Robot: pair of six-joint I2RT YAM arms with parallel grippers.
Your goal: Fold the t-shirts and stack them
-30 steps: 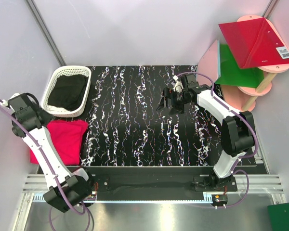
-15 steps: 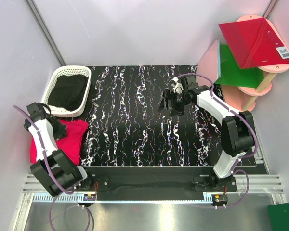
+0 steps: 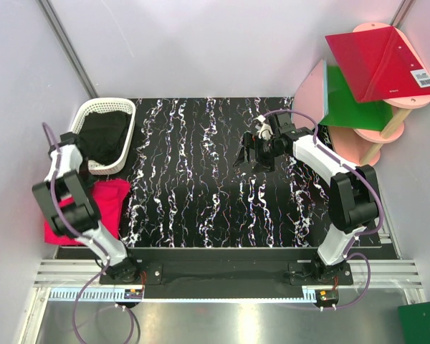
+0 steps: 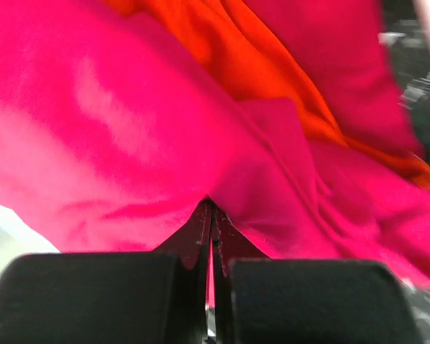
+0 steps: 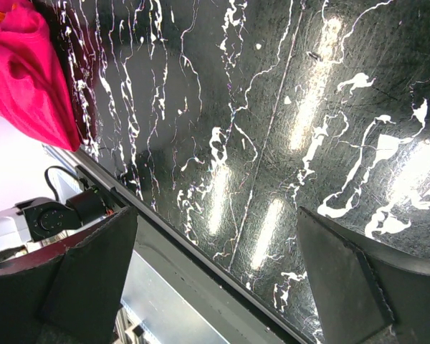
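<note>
My left jaws: clenched on a fold of the pink t-shirt (image 4: 129, 143), orange t-shirt (image 4: 229, 43) showing between its folds. Heap at desk (image 3: 201, 208) edge, 8 o'clock. Right jaws: released, over mid-desk.

A black table top (image 3: 201, 193) streaked with white marble-like veins fills the middle of the overhead view. Plain pale grey walls enclose it, a back wall (image 3: 215, 43) and a left wall (image 3: 21, 79), with slanted metal struts (image 3: 67, 50) in the corners. A ridged aluminium rail (image 3: 222, 294) runs along the near edge. A white slatted basket (image 3: 79, 125) holding dark cloth sits at the far left of the table. At far right, a pink round-tiered stand (image 3: 387, 132) carries a tilted red panel (image 3: 376, 61) and a green panel (image 3: 347, 100). Bright overhead light glares off the glossy table surface.
</note>
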